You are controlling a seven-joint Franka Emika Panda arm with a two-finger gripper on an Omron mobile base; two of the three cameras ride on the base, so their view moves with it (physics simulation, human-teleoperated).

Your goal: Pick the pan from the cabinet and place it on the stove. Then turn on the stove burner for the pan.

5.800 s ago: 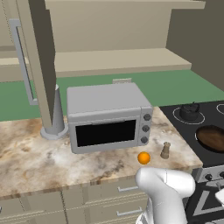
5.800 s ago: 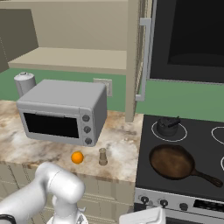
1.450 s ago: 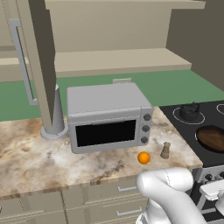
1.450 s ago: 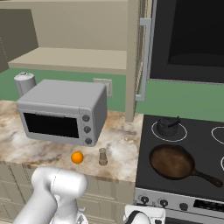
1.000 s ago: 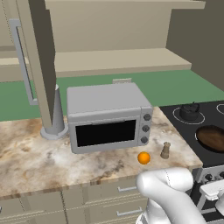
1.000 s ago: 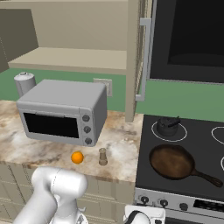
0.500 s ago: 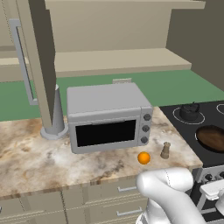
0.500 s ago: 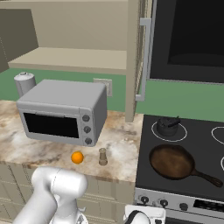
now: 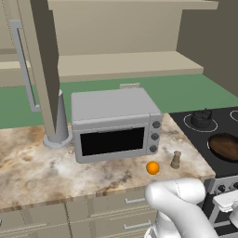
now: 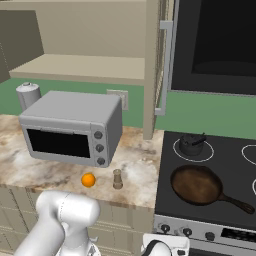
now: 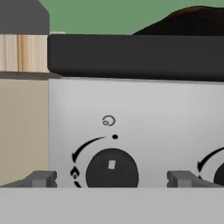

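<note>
Pan [image 10: 199, 186] sits on the stove [image 10: 235, 170]; the pincer [image 11: 112, 179], fingers spread apart, faces a knob [image 11: 112, 171].

My arm [image 9: 179, 204] is glossy white and smooth, built from thick rounded segments — like bent tubes with soft elbows. In the right base view its shell [image 10: 62, 222] looks the same, with light grey shading. My fingertips [image 11: 41, 178] are small, dark grey, blocky — with flat tops.
</note>
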